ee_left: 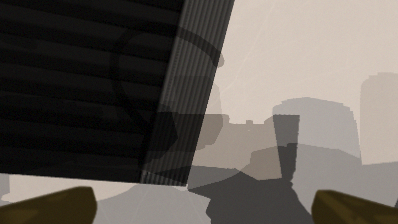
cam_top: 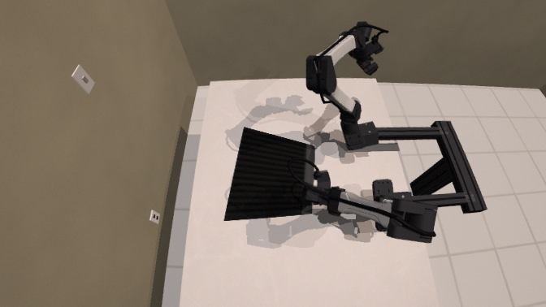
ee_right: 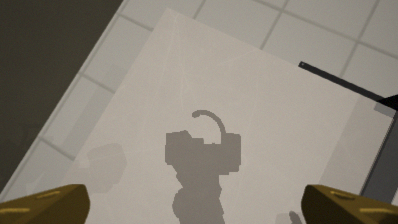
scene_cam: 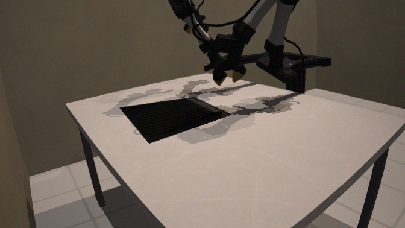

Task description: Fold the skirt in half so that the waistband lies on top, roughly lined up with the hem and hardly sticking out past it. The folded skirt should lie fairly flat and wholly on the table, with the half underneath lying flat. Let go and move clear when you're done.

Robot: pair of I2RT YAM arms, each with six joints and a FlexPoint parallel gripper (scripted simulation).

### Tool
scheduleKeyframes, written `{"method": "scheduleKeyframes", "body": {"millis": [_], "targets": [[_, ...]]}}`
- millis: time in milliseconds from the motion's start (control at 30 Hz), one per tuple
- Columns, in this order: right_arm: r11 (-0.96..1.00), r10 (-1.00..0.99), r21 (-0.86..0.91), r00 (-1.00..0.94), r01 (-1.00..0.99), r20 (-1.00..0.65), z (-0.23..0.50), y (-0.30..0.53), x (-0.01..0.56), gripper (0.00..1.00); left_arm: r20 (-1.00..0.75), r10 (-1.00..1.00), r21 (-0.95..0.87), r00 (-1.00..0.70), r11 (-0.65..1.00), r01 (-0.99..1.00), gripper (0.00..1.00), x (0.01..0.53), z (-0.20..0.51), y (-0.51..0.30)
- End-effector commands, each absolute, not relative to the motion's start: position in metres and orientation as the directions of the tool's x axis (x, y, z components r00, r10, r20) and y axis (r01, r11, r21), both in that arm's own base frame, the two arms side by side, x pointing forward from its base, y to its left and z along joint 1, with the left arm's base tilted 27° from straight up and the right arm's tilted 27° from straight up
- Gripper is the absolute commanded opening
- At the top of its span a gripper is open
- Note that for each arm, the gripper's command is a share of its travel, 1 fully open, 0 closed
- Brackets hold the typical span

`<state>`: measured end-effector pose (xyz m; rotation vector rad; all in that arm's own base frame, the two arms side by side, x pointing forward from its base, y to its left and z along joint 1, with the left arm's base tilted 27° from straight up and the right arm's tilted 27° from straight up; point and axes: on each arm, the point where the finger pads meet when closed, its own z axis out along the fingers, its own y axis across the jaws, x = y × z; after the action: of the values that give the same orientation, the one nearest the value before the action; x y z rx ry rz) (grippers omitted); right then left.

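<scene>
Skirt (cam_top: 270, 175) (scene_cam: 172, 119) (ee_left: 85, 95) on tbl (cam_top: 309, 264) (scene_cam: 256, 169) (ee_left: 300, 45) (ee_right: 200, 75), arms above.
</scene>
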<state>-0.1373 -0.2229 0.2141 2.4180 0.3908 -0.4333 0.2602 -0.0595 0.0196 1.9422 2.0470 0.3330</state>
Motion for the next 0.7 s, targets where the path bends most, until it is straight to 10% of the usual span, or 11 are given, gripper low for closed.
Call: {"method": "scheduleKeyframes", "body": {"millis": [0,533,567,667], "targets": [[-0.746,0.161,0.545,0.897,0.383,-0.411,0.218,-0.223,-0.139,1.00,-0.063,0.997,0.378,-0.037,0.058,0.924,1.00,0.262,0.023,-0.062],[-0.746,0.161,0.545,0.897,0.383,-0.411,0.218,-0.223,-0.139,1.00,-0.063,0.997,0.378,-0.037,0.058,0.924,1.00,0.262,0.023,-0.062],[-0.713,0.204,0.539,0.869,0.447,-0.451,0.224,-0.234,-0.132,0.48,-0.079,0.991,0.367,-0.103,0.125,0.922,0.48,0.266,0.010,-0.052],[-0.623,0.309,0.527,0.801,0.578,-0.512,0.236,-0.260,-0.108,0.48,-0.114,0.961,0.387,-0.253,0.278,0.879,0.48,0.287,-0.007,-0.029]]}}
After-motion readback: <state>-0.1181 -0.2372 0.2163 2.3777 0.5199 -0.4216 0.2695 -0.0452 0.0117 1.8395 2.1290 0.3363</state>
